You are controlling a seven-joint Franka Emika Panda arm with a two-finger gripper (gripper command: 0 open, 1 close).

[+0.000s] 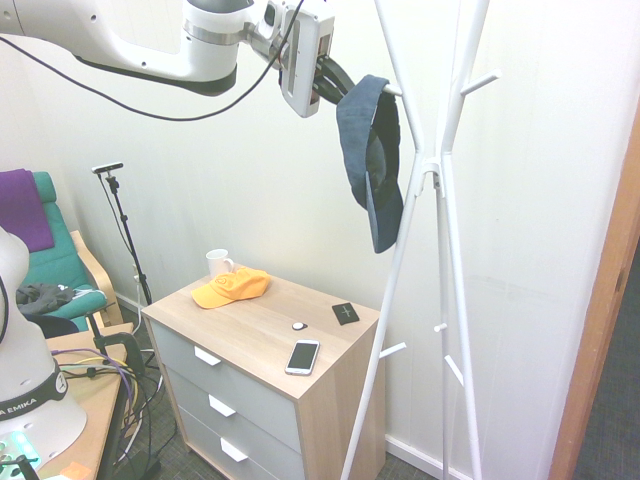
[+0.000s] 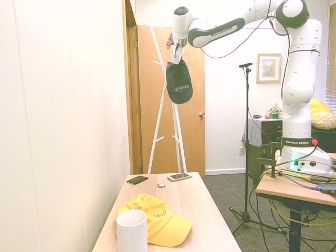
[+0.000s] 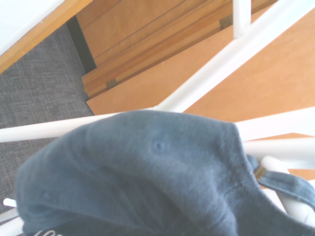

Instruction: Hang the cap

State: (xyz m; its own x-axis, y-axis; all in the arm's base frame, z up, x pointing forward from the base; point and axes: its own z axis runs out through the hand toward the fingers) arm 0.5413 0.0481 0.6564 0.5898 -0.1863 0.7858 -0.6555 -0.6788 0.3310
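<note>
So your dark navy fabric baseball cap (image 1: 372, 160) is up at the top of the white metal coat stand (image 1: 441, 200), hanging with its long axis pretty much vertical: crown end up by one of the stand's upper pegs, curved brim pointing down at the floor, the light lettering facing away from the wall. The black two-finger gripper (image 1: 335, 85) sits right at the cap's top edge, but I can't tell if its fingers are pinching the fabric or have let go. Below and beside the stand you've got a light wood dresser with grey drawers (image 1: 250, 400), and on its top there's an orange-yellow cap (image 1: 232, 287), a white mug (image 1: 218, 264), a white smartphone (image 1: 303, 356), a small black square card (image 1: 346, 313) and a little round white thing (image 1: 298, 324). The room has white walls, grey carpet and an orange wooden door (image 2: 181, 100) behind the stand.
</note>
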